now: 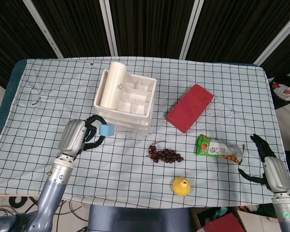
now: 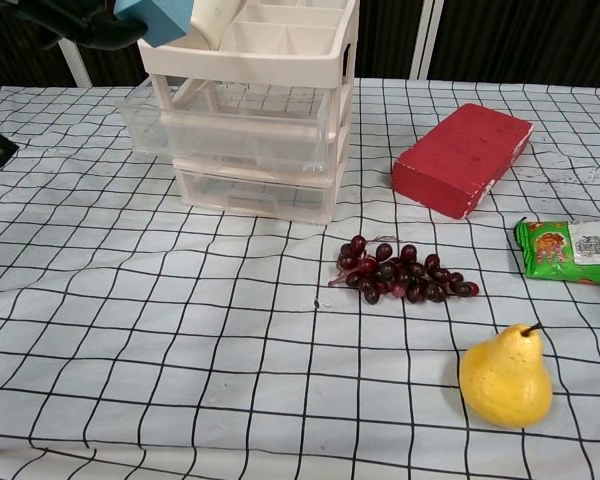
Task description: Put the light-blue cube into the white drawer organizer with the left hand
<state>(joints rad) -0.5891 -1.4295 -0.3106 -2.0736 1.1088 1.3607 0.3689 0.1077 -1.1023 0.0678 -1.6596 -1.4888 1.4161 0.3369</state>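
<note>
Dark vertical panels with pale metal strips stand behind a table (image 1: pixel 232 87) draped in white cloth ruled with a black grid, the fabric lying in soft wrinkles. Toward the back left sits the white drawer organizer (image 1: pixel 124 99), a glossy plastic stack with clear drawer fronts and a top tray split into small square compartments; a cream cylinder (image 1: pixel 113 84) lies along the tray's left side.

The left hand (image 1: pixel 77 136), grey-shelled with black fingers, is raised above the cloth just left of the organizer's front corner, its fingers pinched around the light-blue cube (image 1: pixel 105 130), a small matte block with crisp edges. In the chest view the cube (image 2: pixel 160 15) hangs at the top edge of the frame, level with the organizer's tray rim and just left of it, not yet over any compartment.

A rough red brick (image 1: pixel 190 107) lies diagonally to the right of the organizer. Nearer the front are a bunch of dark, shiny grapes (image 1: pixel 164 155), a smooth yellow pear (image 1: pixel 181 186) and a crinkled green snack packet (image 1: pixel 220 149).

The right hand (image 1: pixel 266 162) hangs off the table's right edge, black fingers spread apart, holding nothing.
</note>
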